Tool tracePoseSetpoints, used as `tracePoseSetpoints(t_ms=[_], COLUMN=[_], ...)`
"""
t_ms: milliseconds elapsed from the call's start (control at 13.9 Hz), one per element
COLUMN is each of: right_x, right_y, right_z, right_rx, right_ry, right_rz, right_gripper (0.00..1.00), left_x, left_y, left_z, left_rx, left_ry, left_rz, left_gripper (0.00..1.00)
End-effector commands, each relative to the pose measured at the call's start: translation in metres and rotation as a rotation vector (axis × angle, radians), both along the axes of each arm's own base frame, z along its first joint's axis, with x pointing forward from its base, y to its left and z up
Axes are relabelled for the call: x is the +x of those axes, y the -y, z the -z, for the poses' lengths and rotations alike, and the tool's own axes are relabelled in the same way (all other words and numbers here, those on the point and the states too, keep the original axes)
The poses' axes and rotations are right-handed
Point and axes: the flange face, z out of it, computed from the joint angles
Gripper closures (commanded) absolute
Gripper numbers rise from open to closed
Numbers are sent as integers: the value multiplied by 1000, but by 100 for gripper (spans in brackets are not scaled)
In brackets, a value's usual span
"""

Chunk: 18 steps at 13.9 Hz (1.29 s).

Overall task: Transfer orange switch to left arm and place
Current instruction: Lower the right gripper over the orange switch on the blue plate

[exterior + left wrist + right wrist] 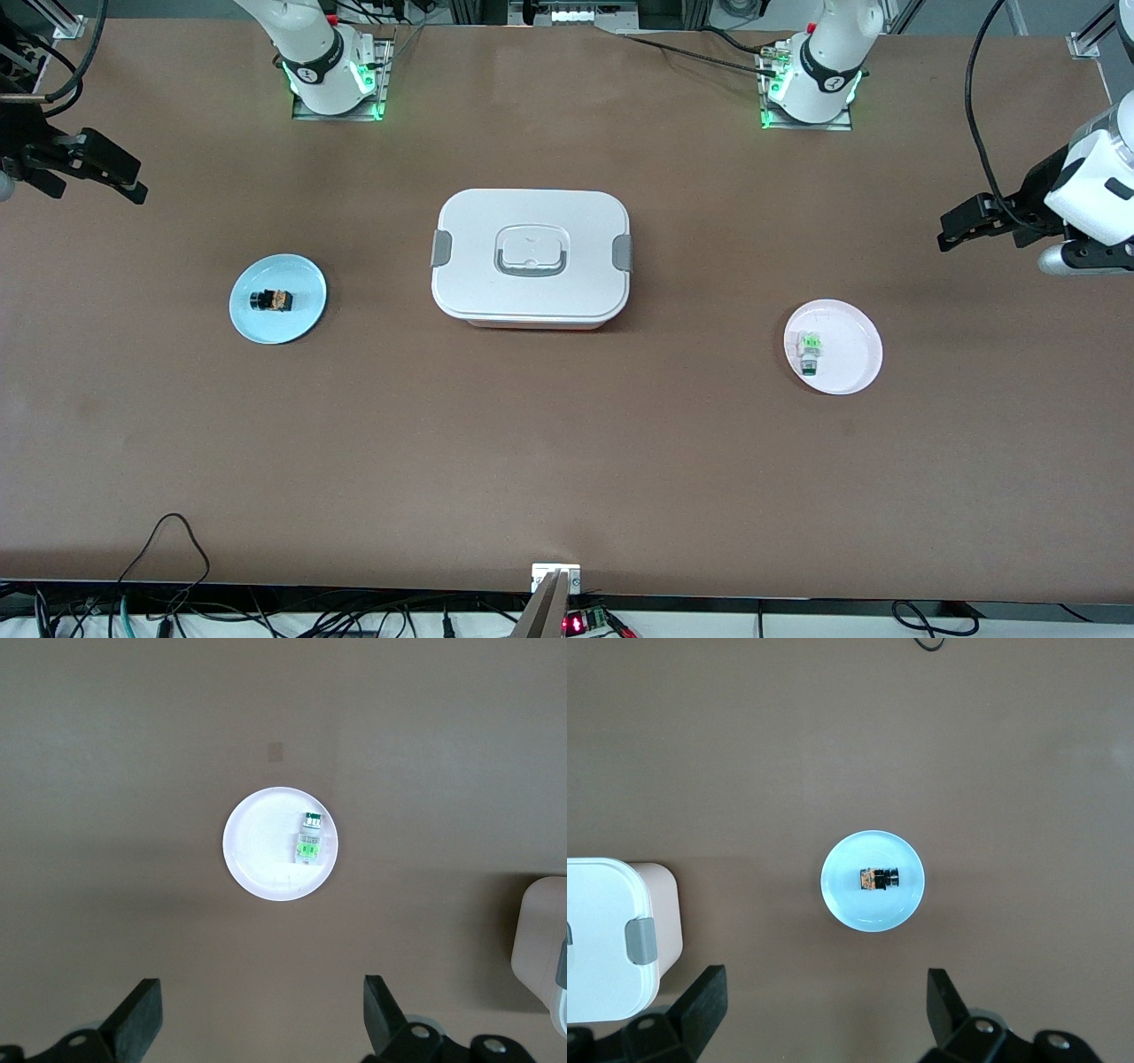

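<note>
While both grippers, left [961, 226] and right [115, 173], hang high with fingers apart, nothing is grasped; next, the right must descend onto the orange switch [270, 300], skirting the box [532, 257].

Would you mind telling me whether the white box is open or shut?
Shut. The lid sits flat on the box, with a grey clasp at each end and the handle lying flat.

Table [567, 461]: matt brown, smooth. Box [532, 257]: smooth white plastic, grey clasps. 2 plates, blue [277, 299] and pink [833, 346]: smooth, slight sheen. Gripper fingers [700, 1001]: matt black.
</note>
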Motion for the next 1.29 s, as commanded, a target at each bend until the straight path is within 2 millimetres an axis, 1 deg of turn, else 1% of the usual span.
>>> tracePoseSetpoints(t_ms=[0, 72, 144, 215, 359, 502, 574, 718, 789, 933, 1005, 1077, 1220], right_x=[-2, -3, -2, 3, 4, 15, 18, 31, 38, 46, 48, 48, 44], right_y=[-1, -1, 5, 6, 3, 4, 6, 11, 12, 23, 26, 36, 46], right_z=[-6, -7, -13, -11, 10, 37, 52, 93, 112, 149, 170, 194, 243], right_rx=[0, -2, -1, 4, 1, -3, -9, -12, -8, -7, -4, -1, 3], right_ry=[-11, -18, -6, -23, -95, -141, -171, -242, -255, -244, -241, -242, -216], right_rz=[2, 1, 15, 13, 14, 12, 13, -30, -56, -53, -76, -82, -144], right_gripper=[0, 0, 0, 0, 0, 0, 0, 0, 0, 0, 0, 0, 0], left_x=[-3, -3, -4, -4, -3, -3, -3, -3, -4, -3, -3, -3, -3], left_y=[1, 1, 1, 1, 1, 1, 1, 1, 1, 1, 1, 1, 1], left_z=[-8, -8, -8, -8, -8, -8, -8, -8, -8, -8, -9, -9, -9], left_rx=[7, 7, 8, 8, 7, 7, 7, 7, 8, 7, 8, 7, 7], left_ry=[-3, -3, -1, -1, -3, -3, -3, -3, -1, -1, 0, 0, 2], left_rz=[-3, -4, -4, -4, -4, -4, -4, -4, -4, -4, -4, -4, -5], left_gripper=[0, 0, 0, 0, 0, 0, 0, 0, 0, 0, 0, 0, 0])
